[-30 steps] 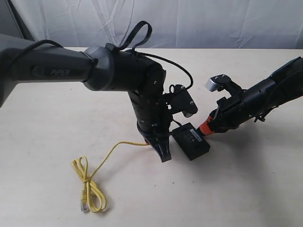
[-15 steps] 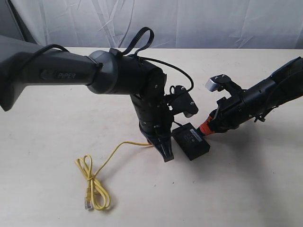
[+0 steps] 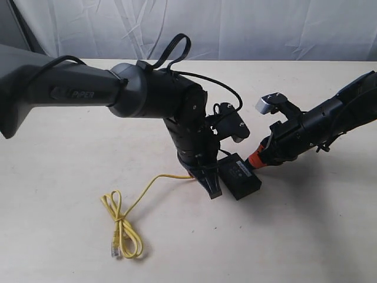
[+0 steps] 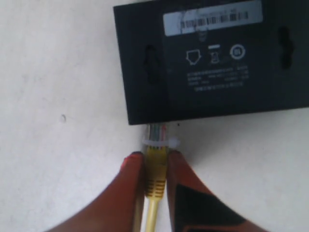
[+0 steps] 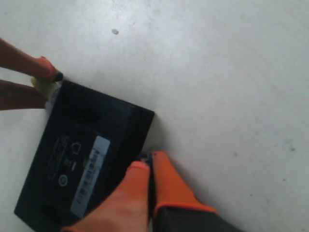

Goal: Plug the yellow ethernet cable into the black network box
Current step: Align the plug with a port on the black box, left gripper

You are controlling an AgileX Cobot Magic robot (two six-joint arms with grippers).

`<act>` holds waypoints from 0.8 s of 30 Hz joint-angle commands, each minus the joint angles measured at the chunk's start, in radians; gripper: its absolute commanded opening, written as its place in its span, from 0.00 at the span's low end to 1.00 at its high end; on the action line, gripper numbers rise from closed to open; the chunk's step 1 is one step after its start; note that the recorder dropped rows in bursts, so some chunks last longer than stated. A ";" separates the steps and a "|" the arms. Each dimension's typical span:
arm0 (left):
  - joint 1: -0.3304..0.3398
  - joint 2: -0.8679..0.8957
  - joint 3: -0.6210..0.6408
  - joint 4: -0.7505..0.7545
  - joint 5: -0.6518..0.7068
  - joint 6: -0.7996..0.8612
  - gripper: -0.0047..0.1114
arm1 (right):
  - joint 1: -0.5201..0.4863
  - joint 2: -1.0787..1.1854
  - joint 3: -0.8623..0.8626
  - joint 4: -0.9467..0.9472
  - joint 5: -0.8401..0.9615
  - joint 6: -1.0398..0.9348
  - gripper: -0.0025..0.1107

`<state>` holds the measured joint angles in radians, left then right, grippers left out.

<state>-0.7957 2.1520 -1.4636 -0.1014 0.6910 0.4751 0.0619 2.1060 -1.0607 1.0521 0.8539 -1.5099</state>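
Note:
The black network box (image 3: 238,175) lies flat on the table, its white label strip facing up (image 4: 212,17). My left gripper (image 3: 213,190) (image 4: 153,155) is shut on the yellow ethernet cable (image 4: 156,176) just behind its clear plug (image 4: 157,137). The plug's tip meets the box's side edge. The rest of the cable trails left to a knotted loop (image 3: 121,233) near the table's front. My right gripper (image 3: 254,160) (image 5: 147,162) is shut, and its orange fingertips rest against the opposite side of the box (image 5: 82,154). In the right wrist view the left fingers (image 5: 41,65) and the yellow plug (image 5: 44,86) show at the box's far end.
The tan table top (image 3: 306,236) carries only the box and the cable. A white cloth backdrop (image 3: 235,29) hangs behind the table's far edge. The left arm's bulky black body (image 3: 147,94) stands over the table's middle.
My left gripper has moved right, bringing the plug up to the box. The cable's loop has slid right behind it. The right arm and the box have not moved.

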 commanded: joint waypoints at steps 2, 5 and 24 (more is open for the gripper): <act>-0.004 0.006 -0.005 -0.013 -0.019 -0.001 0.04 | -0.001 0.005 -0.002 -0.005 -0.022 -0.005 0.01; -0.004 0.006 -0.005 -0.013 -0.026 0.002 0.04 | -0.001 0.005 -0.002 -0.003 -0.022 -0.005 0.01; -0.004 -0.011 -0.005 -0.011 0.029 0.060 0.04 | -0.001 0.005 -0.004 0.018 -0.040 -0.009 0.01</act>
<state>-0.7957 2.1637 -1.4697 -0.1148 0.6836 0.5312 0.0619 2.1060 -1.0607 1.0617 0.8439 -1.5103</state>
